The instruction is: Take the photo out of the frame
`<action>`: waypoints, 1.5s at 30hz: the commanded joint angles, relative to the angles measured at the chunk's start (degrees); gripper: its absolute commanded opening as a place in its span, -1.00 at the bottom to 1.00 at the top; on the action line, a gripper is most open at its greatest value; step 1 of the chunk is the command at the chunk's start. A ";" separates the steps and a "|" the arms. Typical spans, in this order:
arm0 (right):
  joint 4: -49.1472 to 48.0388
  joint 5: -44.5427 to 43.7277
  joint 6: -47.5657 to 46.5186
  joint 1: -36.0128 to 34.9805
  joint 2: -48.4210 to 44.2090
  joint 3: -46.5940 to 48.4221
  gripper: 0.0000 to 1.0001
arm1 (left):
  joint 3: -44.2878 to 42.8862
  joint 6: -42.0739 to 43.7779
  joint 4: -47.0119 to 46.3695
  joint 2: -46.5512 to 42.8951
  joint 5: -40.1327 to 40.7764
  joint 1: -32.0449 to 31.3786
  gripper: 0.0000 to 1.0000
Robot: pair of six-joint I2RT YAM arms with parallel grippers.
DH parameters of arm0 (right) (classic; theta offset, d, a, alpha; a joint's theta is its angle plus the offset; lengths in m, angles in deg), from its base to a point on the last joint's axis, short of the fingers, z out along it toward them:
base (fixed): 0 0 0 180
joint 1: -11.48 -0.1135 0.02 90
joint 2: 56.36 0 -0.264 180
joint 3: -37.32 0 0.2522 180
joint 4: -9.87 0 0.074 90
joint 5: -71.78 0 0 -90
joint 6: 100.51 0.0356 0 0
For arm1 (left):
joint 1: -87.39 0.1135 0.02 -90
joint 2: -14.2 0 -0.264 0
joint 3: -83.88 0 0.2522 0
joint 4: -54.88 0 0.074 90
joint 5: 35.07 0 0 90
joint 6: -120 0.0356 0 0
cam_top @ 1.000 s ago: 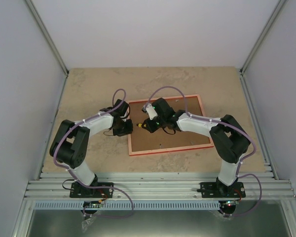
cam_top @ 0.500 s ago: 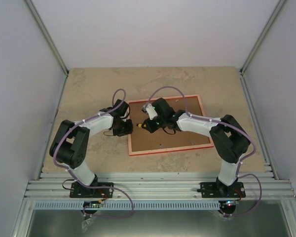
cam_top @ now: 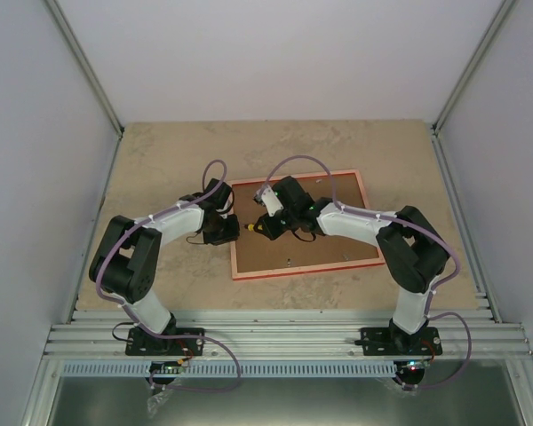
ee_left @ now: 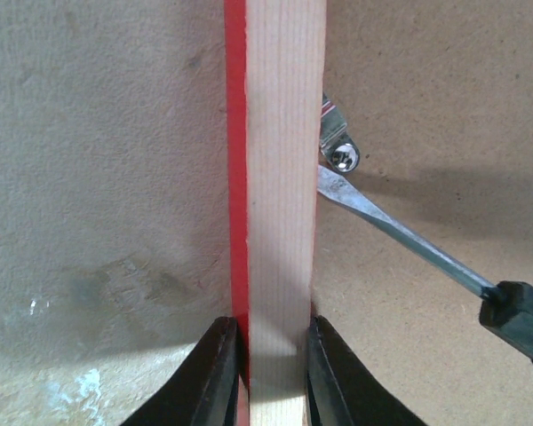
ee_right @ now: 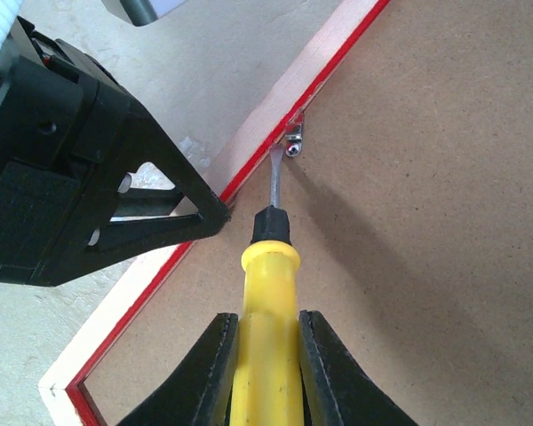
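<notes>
Left wrist view showed the frame (ee_left: 284, 177) lying face down on the table (cam_top: 160, 160), its wooden left rail pinched by the left gripper (ee_left: 271, 359), jaws narrow on either side of it. The photo could not be seen. I judged it lay under the brown backing board (ee_right: 426, 177), which sat in the frame, so the task looked barely begun. The right gripper (ee_right: 265, 355) was clamped on the yellow handle of a screwdriver (ee_right: 265, 266), whose flat tip met a small metal tab (ee_left: 338, 151) by the rail's inner edge. That tab, and any others, had yet to be turned before the board could lift. Both arms crowded the frame's left edge; the right one reached across the board's right part and the table beyond.
</notes>
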 commanded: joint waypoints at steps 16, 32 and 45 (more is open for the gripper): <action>-4.21 -7.64 2.20 0.21 0.88 1.30 -0.99 | 2.90 0.23 1.16 2.30 -0.33 -0.07 -0.61; -6.01 -9.71 3.42 1.29 -4.08 -3.69 -0.99 | 2.71 -0.05 1.52 2.23 1.38 -0.07 -0.64; -4.54 -0.70 -1.82 0.40 -1.55 -1.55 -0.99 | 2.15 1.48 1.54 2.30 1.86 -0.07 -0.64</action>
